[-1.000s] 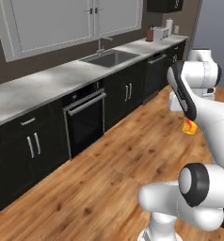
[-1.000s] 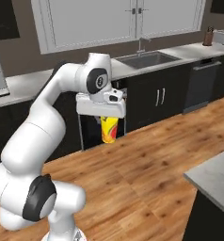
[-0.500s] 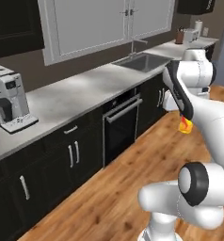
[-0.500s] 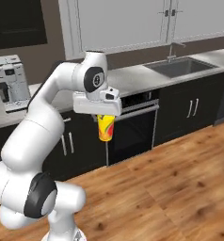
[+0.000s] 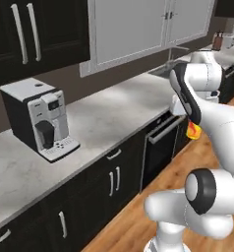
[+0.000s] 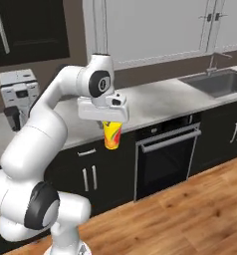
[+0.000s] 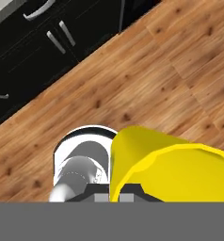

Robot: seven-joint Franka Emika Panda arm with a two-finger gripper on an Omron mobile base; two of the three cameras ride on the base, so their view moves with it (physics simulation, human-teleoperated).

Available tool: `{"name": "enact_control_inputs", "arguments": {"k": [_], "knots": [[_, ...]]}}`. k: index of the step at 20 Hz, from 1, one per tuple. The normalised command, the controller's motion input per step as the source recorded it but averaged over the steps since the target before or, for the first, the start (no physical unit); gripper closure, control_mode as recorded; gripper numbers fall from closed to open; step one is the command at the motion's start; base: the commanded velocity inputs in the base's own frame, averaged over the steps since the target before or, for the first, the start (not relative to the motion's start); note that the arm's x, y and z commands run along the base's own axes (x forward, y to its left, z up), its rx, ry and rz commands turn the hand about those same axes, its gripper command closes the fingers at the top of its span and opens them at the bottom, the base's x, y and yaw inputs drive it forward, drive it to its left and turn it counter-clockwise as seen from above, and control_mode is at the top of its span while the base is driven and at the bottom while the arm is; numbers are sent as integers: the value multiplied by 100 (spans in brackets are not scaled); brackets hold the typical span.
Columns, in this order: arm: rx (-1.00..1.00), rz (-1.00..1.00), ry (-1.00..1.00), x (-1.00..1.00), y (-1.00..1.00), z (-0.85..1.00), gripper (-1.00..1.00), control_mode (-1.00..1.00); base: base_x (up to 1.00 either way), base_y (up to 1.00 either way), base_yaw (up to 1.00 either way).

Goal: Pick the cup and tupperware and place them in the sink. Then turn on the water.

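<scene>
Yellow cup (image 6: 112,135) hangs upright from our gripper (image 6: 108,123), jaws clamped on its rim, hand pointing straight down over the wood floor (image 7: 147,70) before the worktop (image 6: 155,102) edge.

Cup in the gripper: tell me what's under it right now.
Below the cup, shut in the gripper, lies bare wooden floor, before the black lower cabinets. The cup's yellow wall hides the floor straight beneath it.
</scene>
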Motion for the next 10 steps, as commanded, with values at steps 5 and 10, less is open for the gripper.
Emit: {"name": "enact_control_inputs", "arguments": {"k": [5,10], "knots": [[0,0,0,0,0,0,100,100,81,2,40],[0,0,0,0,0,0,100,100,61,-28,54]]}}
